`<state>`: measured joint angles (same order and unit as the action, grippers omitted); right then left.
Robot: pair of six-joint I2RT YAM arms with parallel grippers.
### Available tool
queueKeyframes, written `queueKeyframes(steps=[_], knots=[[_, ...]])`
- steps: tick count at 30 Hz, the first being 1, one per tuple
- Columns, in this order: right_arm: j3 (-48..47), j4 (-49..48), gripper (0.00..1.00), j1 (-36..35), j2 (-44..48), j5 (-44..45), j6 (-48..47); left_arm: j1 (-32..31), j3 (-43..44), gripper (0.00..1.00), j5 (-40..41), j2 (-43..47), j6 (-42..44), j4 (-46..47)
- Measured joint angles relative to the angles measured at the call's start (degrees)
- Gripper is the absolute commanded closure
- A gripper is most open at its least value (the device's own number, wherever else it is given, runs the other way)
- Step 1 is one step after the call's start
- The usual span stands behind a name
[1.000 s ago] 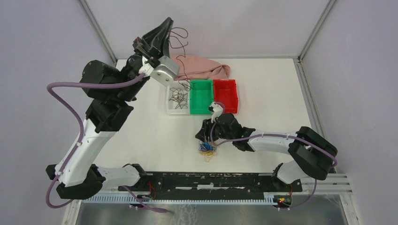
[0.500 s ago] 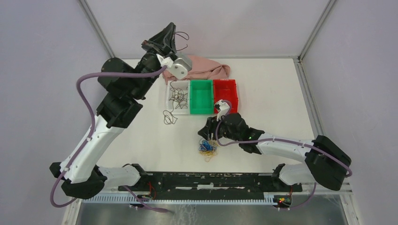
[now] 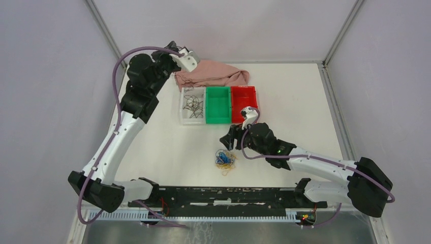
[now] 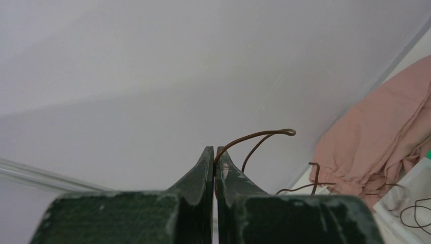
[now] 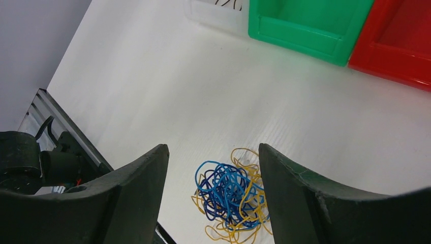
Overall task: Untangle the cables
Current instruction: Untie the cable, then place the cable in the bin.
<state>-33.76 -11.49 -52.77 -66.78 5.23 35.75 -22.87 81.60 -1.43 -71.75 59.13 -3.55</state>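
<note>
clear bin (image 3: pixel 193 123) holds dark cables (image 3: pixel 192 104); left gripper (image 4: pixel 214 150) pinches a brown cable (image 4: pixel 254 136), right gripper (image 5: pixel 212 148) stands open.

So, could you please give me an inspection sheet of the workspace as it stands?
Surface: white table, no spills seen.
Job's things: blue and yellow cables tangled on the table; dark cables in the clear bin; one dark brown cable held up.
Clutter: pink cloth; green bin and red bin, nothing seen inside.
Grippers: left gripper shut on the dark brown cable; right gripper open above the tangle.
Cables: purple hoses on both arms.
Surroundings: plain walls, metal frame.
</note>
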Motion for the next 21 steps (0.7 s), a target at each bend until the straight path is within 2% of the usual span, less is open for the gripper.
queueKeyframes(steps=[11, 21], knots=[[0.0, 2.9, 0.28, 0.0, 1.6, 3.1, -0.2, 0.1, -4.3, 0.97, -1.7, -4.7, -6.5, 2.8], [0.0, 3.5, 0.28, 0.2, 2.7, 3.9, -0.2, 1.7, -4.4, 0.97, -1.8, -5.9, -6.1, 5.3]])
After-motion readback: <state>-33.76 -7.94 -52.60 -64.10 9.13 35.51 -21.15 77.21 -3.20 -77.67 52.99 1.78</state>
